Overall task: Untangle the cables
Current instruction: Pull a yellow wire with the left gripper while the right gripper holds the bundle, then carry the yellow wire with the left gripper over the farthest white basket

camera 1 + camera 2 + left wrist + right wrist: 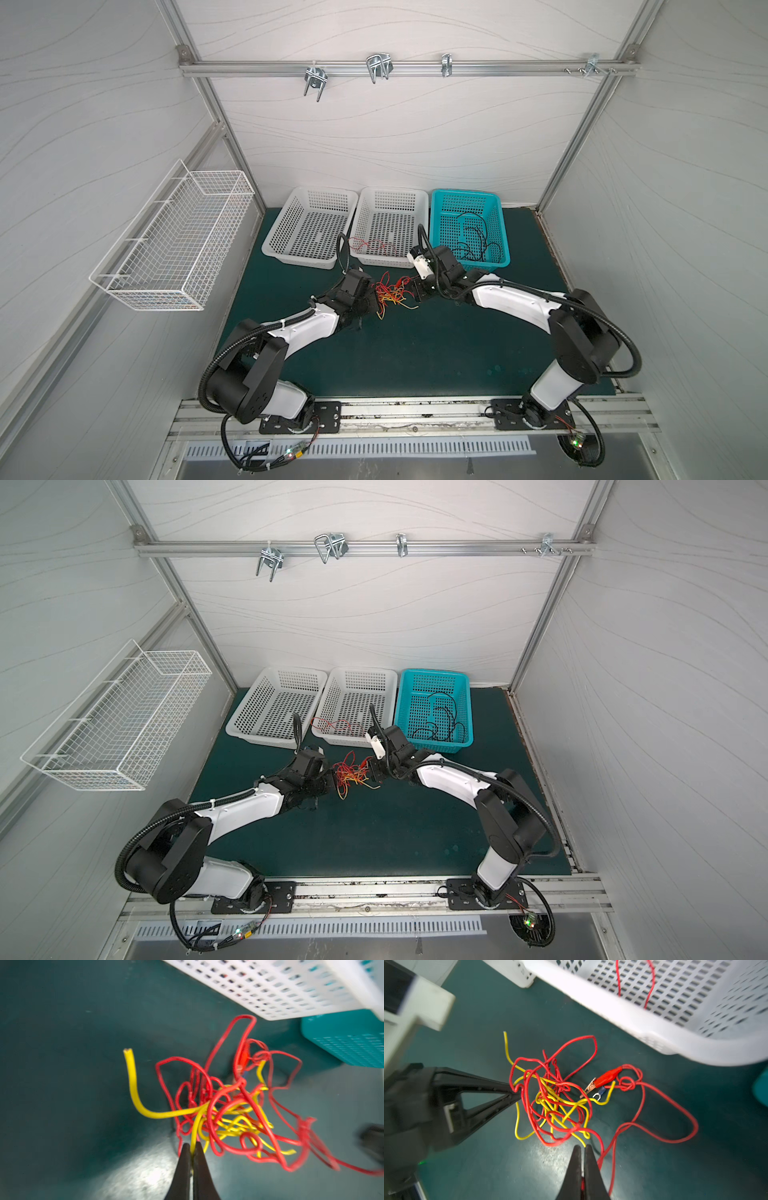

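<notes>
A tangle of red and yellow cables (390, 293) (351, 773) hangs just above the green mat between my two grippers. My left gripper (192, 1147) is shut on a yellow cable (195, 1126) at the tangle's edge; its black fingers (508, 1095) also show in the right wrist view. My right gripper (583, 1147) is shut, with a red cable (614, 1147) pinched deep between its jaws. A red alligator clip (607, 1076) and a blue fork terminal (599, 1093) lie beside the knot. Both grippers (376, 299) (411, 286) flank the bundle.
Three baskets stand at the back: a white basket (299, 259), a middle white basket (422, 208) holding a red cable (374, 245), and a teal basket (505, 232) holding black cables (473, 237). A wire rack (174, 237) hangs on the left wall.
</notes>
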Robot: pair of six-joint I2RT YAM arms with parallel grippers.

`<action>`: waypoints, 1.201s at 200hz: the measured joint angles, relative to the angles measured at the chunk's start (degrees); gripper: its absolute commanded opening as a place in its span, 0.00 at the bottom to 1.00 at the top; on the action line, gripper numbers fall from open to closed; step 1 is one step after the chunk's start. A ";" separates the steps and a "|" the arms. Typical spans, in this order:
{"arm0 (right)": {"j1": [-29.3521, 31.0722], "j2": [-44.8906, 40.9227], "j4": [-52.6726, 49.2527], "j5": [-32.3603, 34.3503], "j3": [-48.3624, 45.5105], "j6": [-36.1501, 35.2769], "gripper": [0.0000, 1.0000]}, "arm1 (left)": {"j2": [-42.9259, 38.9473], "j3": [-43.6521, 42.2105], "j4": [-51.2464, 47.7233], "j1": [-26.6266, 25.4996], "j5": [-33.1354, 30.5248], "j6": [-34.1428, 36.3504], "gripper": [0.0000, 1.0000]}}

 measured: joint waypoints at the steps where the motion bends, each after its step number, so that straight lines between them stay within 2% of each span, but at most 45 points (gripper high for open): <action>1: 0.00 -0.15 -0.09 0.15 -0.02 -0.02 0.00 | -0.07 0.04 -0.28 0.00 -0.20 -0.04 0.00; 40: -1.22 -9.07 -3.15 7.67 -2.84 -0.13 0.00 | -2.43 0.61 -6.78 0.02 -5.79 -0.87 0.00; 130: -10.64 -34.05 -9.88 20.48 -12.00 -0.26 0.00 | -15.98 -0.13 -16.94 2.75 -16.90 -1.81 0.00; 166: -12.55 -38.10 -11.41 24.02 -12.72 -0.44 0.00 | -20.15 -0.87 -20.41 3.21 -20.26 -1.73 0.00; 190: -12.70 -38.47 -11.37 22.58 -13.44 -0.55 0.00 | -23.10 -0.87 -20.96 3.26 -19.23 0.09 0.00; 240: -12.04 -37.97 -6.23 11.08 -18.27 -1.90 0.00 | -28.13 1.51 -17.14 3.28 -7.41 5.86 0.00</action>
